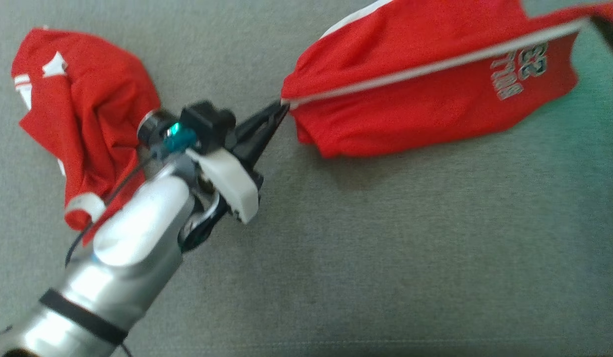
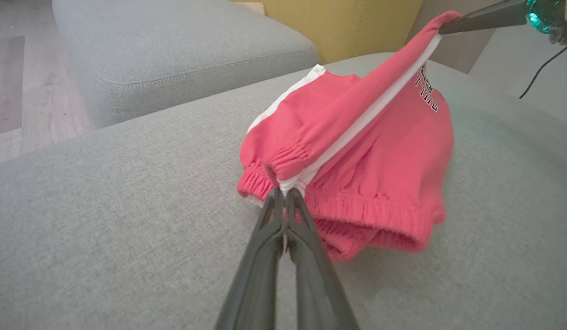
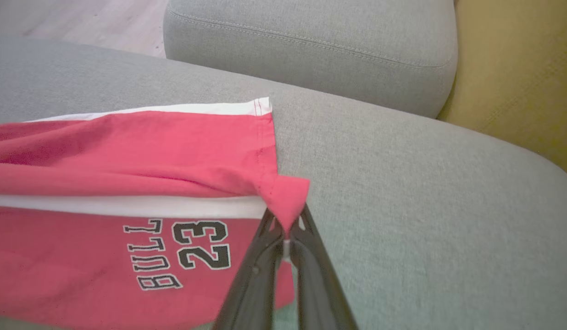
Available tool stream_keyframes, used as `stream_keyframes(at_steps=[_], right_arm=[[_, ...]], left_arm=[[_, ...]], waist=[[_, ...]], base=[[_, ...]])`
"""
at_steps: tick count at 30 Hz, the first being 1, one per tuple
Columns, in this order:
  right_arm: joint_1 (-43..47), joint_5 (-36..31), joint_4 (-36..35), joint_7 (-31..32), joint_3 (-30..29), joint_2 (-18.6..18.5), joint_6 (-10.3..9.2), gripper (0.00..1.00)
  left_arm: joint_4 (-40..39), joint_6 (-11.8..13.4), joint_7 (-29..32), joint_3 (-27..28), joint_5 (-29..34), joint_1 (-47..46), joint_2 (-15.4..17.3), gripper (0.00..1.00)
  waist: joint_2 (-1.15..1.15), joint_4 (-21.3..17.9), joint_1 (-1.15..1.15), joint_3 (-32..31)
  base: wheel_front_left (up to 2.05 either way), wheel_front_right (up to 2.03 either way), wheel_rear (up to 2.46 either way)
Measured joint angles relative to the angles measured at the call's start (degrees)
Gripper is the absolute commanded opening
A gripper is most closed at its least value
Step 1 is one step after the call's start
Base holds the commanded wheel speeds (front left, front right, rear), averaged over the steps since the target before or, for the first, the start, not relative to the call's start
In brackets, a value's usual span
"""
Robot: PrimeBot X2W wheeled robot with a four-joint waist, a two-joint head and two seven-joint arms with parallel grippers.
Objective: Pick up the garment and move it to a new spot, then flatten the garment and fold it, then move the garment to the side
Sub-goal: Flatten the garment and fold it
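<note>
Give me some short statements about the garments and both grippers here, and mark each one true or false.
1. The left gripper is shut on the waistband end of the red shorts. True.
2. The right gripper is open and holds nothing. False: it is shut on a hem corner of the shorts.
3. The shorts lie folded flat. False: they are stretched between the grippers, sagging onto the grey cushion.
4. A second red garment lies crumpled on the cushion. True.
5. The shorts carry the number 45. False: the printed number is 23.
</note>
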Motion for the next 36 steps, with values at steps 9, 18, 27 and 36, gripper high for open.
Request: stream_keyframes(at_steps=[9, 18, 27, 36], right_arm=[[-11.79, -3.75, 4.14, 3.45, 2.78, 0.23, 0.0, 0.0], [-17.95, -4.69, 8.49, 3.83, 5.72, 0.94, 0.0, 0.0], [-21.44, -4.2, 11.15, -1.11, 7.6, 1.86, 0.0, 1.0], [-25.13, -5.54, 17.13, -12.2, 7.1, 3.55, -0.01, 1.0]], left_arm=[[5.04, -0.82, -1.21, -0.13, 0.55, -8.9, -3.34, 0.0], [10.87, -1.3, -3.16, -0.49, 1.33, -13.83, -6.65, 0.0], [15.37, -1.27, -4.49, -0.71, 1.46, -16.83, -9.24, 1.0], [17.63, -0.01, -4.68, 1.15, 1.51, -17.53, -9.51, 1.0]], waist=[[0.0, 3.79, 0.0, 6.37], [0.0, 5.68, 0.01, 10.02], [0.0, 6.95, 0.01, 12.43], [0.0, 6.64, 0.0, 12.72]], base=[[0.0, 0.0, 0.0], [0.0, 0.0, 0.0], [0.0, 0.0, 0.0], [0.0, 0.0, 0.0]])
